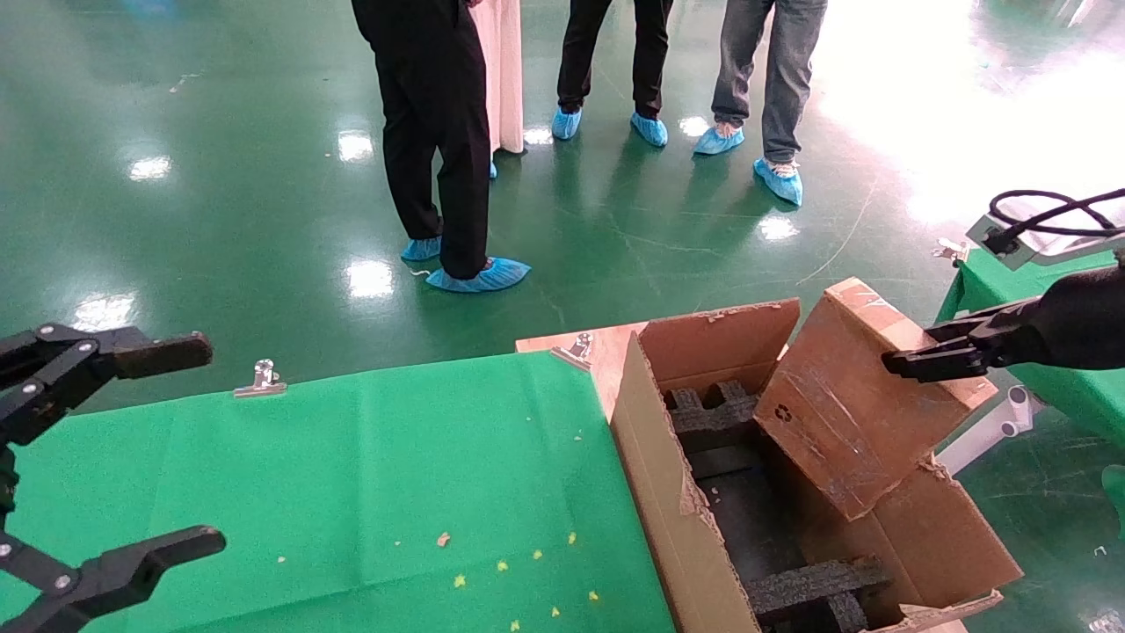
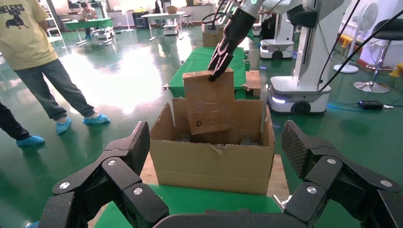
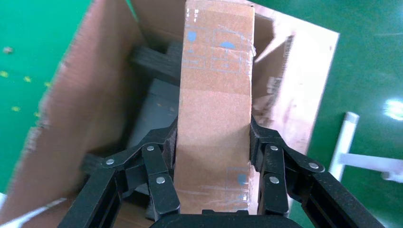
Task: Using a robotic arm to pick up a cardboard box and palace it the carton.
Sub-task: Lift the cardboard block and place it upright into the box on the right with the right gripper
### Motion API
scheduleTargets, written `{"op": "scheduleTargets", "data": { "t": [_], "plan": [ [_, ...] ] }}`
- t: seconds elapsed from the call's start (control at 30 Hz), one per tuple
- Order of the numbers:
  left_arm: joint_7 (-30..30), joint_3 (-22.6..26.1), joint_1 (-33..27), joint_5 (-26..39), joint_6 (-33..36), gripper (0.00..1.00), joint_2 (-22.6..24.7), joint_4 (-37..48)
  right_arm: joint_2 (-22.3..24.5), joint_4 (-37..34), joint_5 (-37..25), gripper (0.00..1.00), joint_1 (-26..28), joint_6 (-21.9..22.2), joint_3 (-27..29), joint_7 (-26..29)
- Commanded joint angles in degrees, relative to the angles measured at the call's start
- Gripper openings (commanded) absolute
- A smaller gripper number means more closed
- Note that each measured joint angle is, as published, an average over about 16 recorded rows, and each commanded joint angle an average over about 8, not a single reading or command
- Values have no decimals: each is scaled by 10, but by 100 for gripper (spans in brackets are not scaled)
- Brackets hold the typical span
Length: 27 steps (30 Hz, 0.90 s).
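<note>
The cardboard box, small, brown and taped, hangs tilted over the carton, its lower end inside between the torn flaps. My right gripper is shut on the box's upper end. In the right wrist view the fingers press both sides of the box, above the carton wall and black foam. My left gripper is open and empty over the green table, far left. The left wrist view shows the carton, the box and the right gripper.
Black foam blocks lie in the carton. The green cloth table has metal clips. Several people stand on the floor behind. Another green table and a white pipe are at the right. A white robot base stands beyond the carton.
</note>
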Motion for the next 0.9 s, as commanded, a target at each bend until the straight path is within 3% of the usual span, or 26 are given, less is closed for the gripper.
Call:
{"op": "scheduleTargets", "data": {
  "t": [0.03,0.43,0.9],
  "plan": [
    [0,0,0,0,0,100,0,0,-1,-4,4,0,-3,3,0,7],
    [0,0,0,0,0,100,0,0,-25,42,-67,0,-21,67,-38,203],
    [0,0,0,0,0,100,0,0,-19,121,-163,0,-27,141,-65,322]
  ]
}}
